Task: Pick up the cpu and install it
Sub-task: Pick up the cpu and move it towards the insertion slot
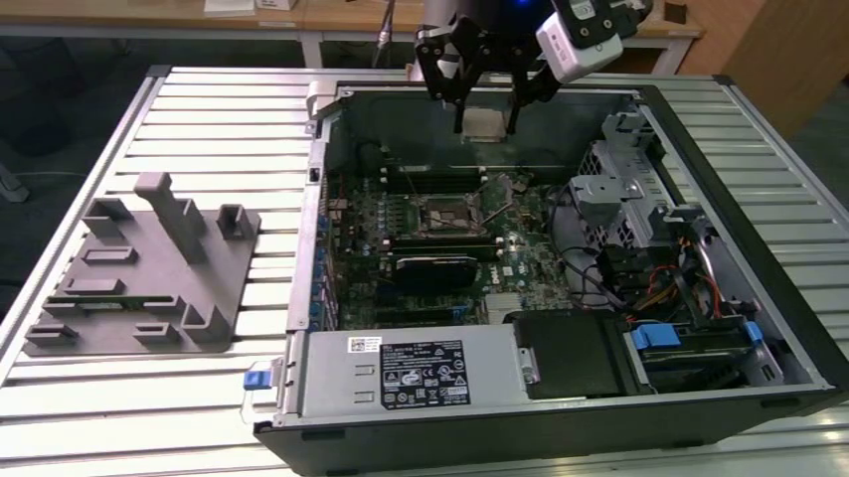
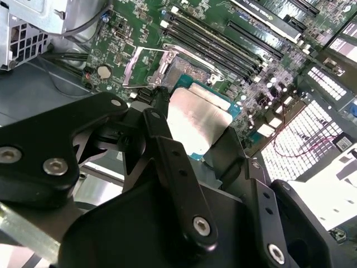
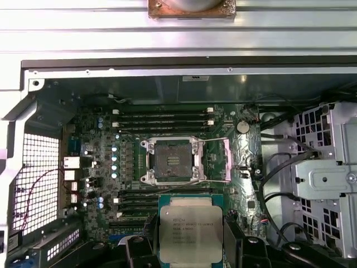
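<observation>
The cpu [image 1: 482, 123], a flat square chip with a silvery metal top, hangs in the air over the far end of the open computer case. My gripper [image 1: 486, 127] is shut on the cpu, one black finger on each side edge. In both wrist views the cpu [image 2: 199, 118] [image 3: 190, 231] sits level between the fingers [image 2: 163, 134]. The motherboard socket [image 1: 446, 213] [image 3: 170, 161] lies below, nearer the case's middle. Its metal load frame [image 3: 225, 159] is swung open to one side, so the socket's contact field is bare.
A grey plastic fixture [image 1: 149, 266] with upright blocks lies on the slatted table at the exterior view's left. Inside the case are memory slots [image 1: 431, 182], a drive cage [image 1: 623, 189] with cables at the exterior view's right, and a power supply [image 1: 405, 370] at the near end.
</observation>
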`<state>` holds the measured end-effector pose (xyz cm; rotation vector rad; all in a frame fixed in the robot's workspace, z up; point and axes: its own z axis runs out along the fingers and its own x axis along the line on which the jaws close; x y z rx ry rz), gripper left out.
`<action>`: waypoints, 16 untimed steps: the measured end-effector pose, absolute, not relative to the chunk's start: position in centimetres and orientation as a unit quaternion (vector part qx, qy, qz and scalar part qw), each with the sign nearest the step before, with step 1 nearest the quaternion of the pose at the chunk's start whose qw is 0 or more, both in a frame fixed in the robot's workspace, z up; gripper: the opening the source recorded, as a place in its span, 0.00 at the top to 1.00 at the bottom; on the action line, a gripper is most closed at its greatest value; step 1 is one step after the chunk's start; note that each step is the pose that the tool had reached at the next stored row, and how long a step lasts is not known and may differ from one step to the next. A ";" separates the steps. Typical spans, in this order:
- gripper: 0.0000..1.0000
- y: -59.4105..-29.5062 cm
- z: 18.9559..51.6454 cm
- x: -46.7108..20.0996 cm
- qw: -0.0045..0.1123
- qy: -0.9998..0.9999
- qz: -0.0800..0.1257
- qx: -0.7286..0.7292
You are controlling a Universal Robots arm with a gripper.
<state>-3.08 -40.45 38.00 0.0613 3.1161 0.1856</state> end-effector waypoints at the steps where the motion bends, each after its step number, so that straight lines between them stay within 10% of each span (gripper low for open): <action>1: 0.45 -40.4 38.0 -3.1 0.010 0.998 0.059 0.020; 16: 0.45 -38.9 37.1 -3.2 0.010 0.998 0.059 0.020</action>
